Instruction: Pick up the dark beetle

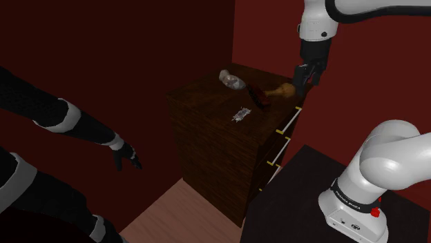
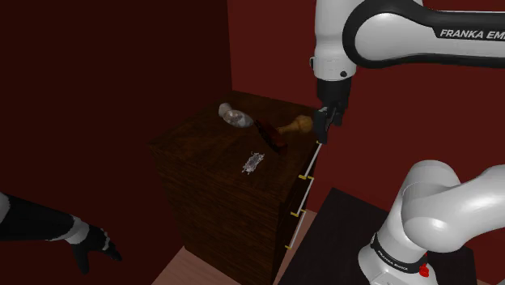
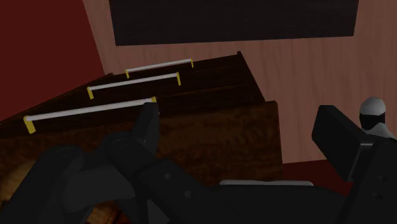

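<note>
At the shoulder view's far left a dark figure's arm [image 1: 65, 116], banded in white, reached out above the pale floor [image 1: 166, 215], its hand well apart from the furniture. In the middle stood a dark wooden dresser [image 1: 207, 148] against deep red walls. On its top, going rightward, lay a pale grey lump [image 1: 230, 78] near the back and a small silvery piece [image 1: 240, 114] nearer the front. Next came the dark beetle [image 1: 259, 94], a blackish-red streak of a thing lying flat between the grey lump and a tan knob-shaped thing [image 1: 283, 90]. The second exterior view showed it in that same row, apart from the silvery piece. Just right of the tan thing hung the gripper [image 1: 304, 81], pointing down over the dresser's drawer-side edge, higher than the beetle and not touching it. In the wrist view its two fingers [image 3: 147, 127] stood wide apart, and between them showed the dresser's brown wood and the pale floor. At the shoulder view's lower right sat the black stand [image 1: 290, 201].
</note>
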Robot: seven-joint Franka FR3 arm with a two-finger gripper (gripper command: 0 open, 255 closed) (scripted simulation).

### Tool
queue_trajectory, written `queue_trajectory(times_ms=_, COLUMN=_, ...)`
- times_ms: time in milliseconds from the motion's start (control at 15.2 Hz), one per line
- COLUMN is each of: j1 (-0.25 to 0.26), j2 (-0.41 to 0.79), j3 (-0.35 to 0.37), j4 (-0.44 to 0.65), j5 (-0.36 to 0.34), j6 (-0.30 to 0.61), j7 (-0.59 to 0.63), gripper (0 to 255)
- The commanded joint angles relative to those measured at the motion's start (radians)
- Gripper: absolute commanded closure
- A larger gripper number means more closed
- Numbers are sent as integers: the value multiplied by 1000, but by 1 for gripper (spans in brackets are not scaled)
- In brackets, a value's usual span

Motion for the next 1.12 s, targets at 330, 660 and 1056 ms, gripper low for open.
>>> queue_trajectory(times_ms=330, j1=-47, j2=85, j3=48, j4=-72, j5=48, j6=207, j7=181, gripper=0)
queue_trajectory(times_ms=660, j1=-97, j2=209, j3=92, j4=-104, j5=75, j6=417, j7=355, gripper=0)
queue_trajectory(times_ms=1056, j1=-166, j2=396, j3=139, j4=-92, j5=73, j6=656, j7=563, gripper=0)
